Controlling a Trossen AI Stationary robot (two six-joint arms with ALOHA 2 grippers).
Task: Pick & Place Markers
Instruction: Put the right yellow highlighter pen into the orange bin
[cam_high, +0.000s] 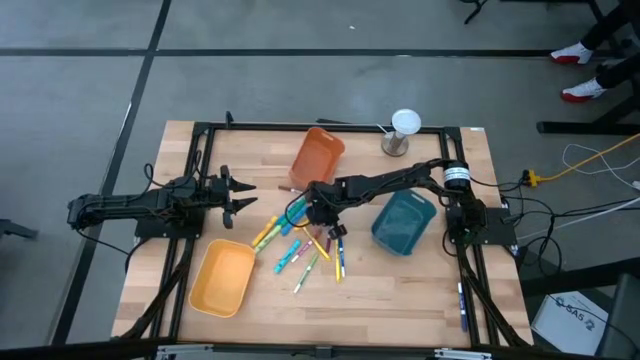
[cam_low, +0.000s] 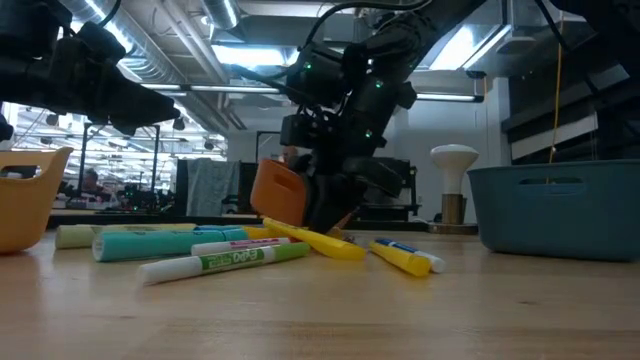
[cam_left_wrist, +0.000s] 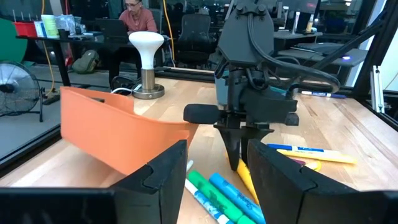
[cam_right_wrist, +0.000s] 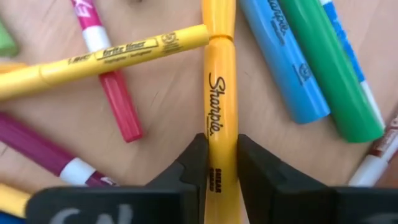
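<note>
Now right claw pinches orange marker w/ markers crowding round

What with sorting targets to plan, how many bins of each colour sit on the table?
Orange bin: 1
Yellow bin: 1
Blue-green bin: 1
Total: 3

Two black jointed arms, left tool at frame left, right tool at centre. Silver-white collar on the right arm, black cables looped along it, green indicator lights glowing in low view.
</note>
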